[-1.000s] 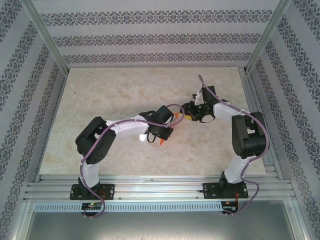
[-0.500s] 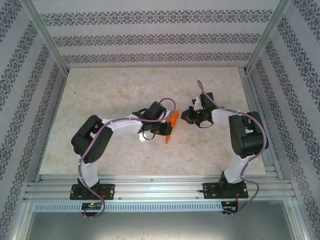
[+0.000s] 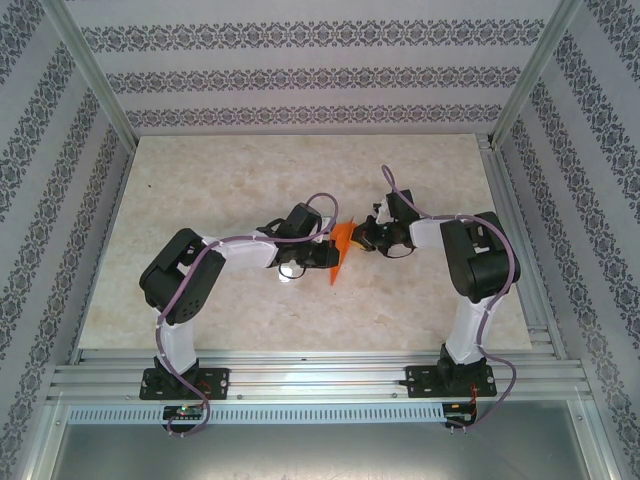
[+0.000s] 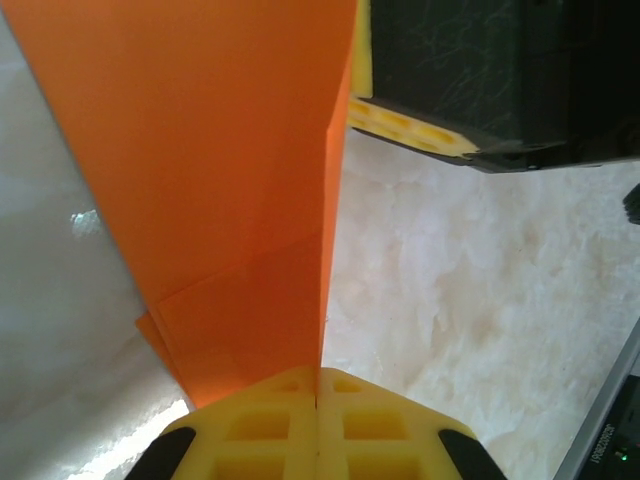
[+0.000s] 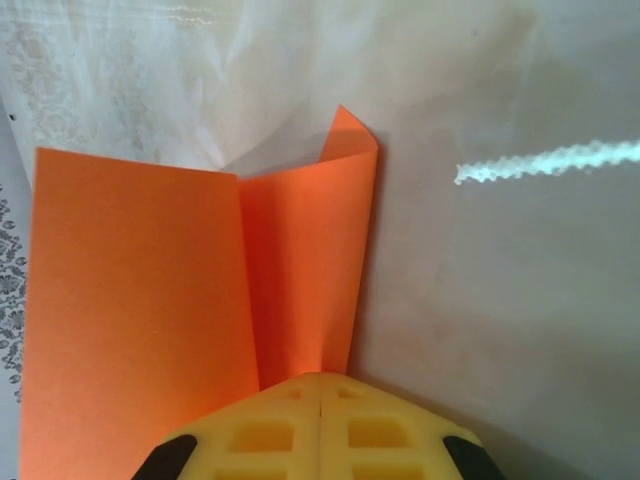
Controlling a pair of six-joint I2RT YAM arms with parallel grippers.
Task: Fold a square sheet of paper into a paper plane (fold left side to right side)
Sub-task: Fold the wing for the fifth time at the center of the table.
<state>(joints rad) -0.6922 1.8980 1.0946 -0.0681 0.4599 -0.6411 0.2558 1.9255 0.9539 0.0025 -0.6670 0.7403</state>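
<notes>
The orange square sheet of paper (image 3: 342, 250) is folded into layers and hangs on edge above the table's middle, pinched from both sides. My left gripper (image 3: 326, 254) is shut on one end; in the left wrist view its yellow fingertips (image 4: 318, 385) clamp the creased edge of the paper (image 4: 200, 150). My right gripper (image 3: 362, 238) is shut on the opposite end; in the right wrist view its tips (image 5: 320, 385) close on the paper (image 5: 130, 300), whose two flaps stand apart in a V. The right gripper's yellow pad (image 4: 415, 128) lies against the paper's far edge.
The marble-patterned table (image 3: 230, 180) stretches around both arms. Patterned walls and metal posts (image 3: 95, 75) close it in at the back and sides. An aluminium rail (image 3: 320, 372) carries the arm bases along the near edge.
The right gripper has shut on the paper. Both wrists have shifted left, the right one also down, and more of the orange paper now shows between them.
</notes>
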